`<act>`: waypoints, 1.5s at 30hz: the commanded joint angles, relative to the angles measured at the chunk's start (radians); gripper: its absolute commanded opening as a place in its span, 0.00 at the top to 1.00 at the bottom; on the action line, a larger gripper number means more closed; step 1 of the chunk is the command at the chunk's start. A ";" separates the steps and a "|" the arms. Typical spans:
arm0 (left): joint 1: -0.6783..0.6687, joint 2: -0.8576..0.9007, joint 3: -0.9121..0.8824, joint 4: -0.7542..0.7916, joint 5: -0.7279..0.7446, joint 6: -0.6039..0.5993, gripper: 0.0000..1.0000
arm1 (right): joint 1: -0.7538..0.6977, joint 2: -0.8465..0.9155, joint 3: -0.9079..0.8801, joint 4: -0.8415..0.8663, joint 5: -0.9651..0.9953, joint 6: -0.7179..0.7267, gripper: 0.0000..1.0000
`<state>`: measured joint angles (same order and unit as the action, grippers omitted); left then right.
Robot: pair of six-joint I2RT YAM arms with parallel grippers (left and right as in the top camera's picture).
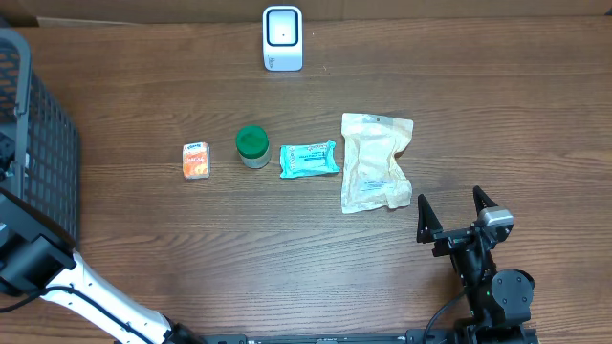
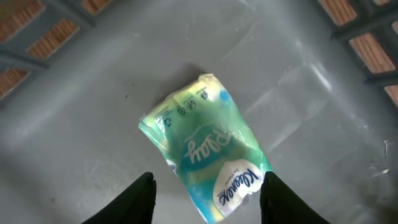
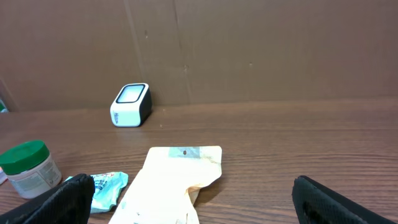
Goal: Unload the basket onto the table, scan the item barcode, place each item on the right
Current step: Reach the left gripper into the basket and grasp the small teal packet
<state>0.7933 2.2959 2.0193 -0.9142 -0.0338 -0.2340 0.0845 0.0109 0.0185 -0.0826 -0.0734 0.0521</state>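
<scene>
- Plainly, the left fingers (image 2: 142,200) stood spread, one on each side of a tissue pack (image 2: 202,149), and were not clamped on it. A gap showed beside one finger. The other sat just beside the pack's edge or touching it, and I could not tell which.
- The tissue pack lay flat on the grey floor of the basket (image 2: 74,112). Its near end sat between the fingertips and the rest reached ahead of them at a slant.
- It looked like a light, soft bundle in glossy film, so it would probably squash under pressure and could slide in a loose pinch.
- The best hold seemed to be across its narrow width near the middle, with a modest squeeze. Taken by one end, it would likely droop and wrinkle the wrap.
- No barcode showed on the upper face. It may have been underneath, in which case the pack would need turning toward the scanner (image 1: 282,38).
- The right fingers (image 3: 336,202) were spread wide and held nothing, well above the desk (image 1: 287,258).
- Just ahead of them lay a beige pouch (image 3: 177,180), and the scanner stood well beyond it toward their left.
- Further to their left were a teal packet (image 1: 308,159), a green-lidded jar (image 1: 252,146) and an orange carton (image 1: 196,160), all well apart from both pairs of fingers.
</scene>
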 commanded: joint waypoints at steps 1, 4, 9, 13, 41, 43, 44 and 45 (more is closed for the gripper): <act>-0.003 0.031 0.005 -0.028 0.012 -0.067 0.54 | -0.007 -0.008 -0.010 0.003 0.002 0.005 0.00; -0.003 0.041 -0.026 -0.028 0.012 -0.074 0.54 | -0.007 -0.008 -0.010 0.003 0.002 0.005 0.00; -0.003 0.041 -0.119 0.039 0.012 -0.089 0.50 | -0.007 -0.008 -0.010 0.003 0.002 0.005 0.00; -0.003 0.041 -0.167 0.109 0.008 -0.089 0.45 | -0.007 -0.008 -0.010 0.003 0.002 0.005 0.00; -0.004 -0.418 0.039 -0.036 0.332 -0.079 0.96 | -0.007 -0.008 -0.010 0.003 0.002 0.005 0.00; -0.014 -0.514 0.039 -0.079 0.420 -0.076 0.96 | -0.007 -0.008 -0.010 0.003 0.002 0.005 0.00; -0.028 -0.567 0.039 -0.126 0.474 -0.055 0.96 | -0.007 -0.008 -0.010 0.003 0.002 0.005 0.00; -0.042 -0.599 0.039 -0.165 0.505 -0.032 0.96 | -0.007 -0.008 -0.010 0.003 0.002 0.005 0.00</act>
<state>0.7860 1.8278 2.0384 -1.0145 0.2871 -0.3153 0.0845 0.0109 0.0185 -0.0826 -0.0742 0.0521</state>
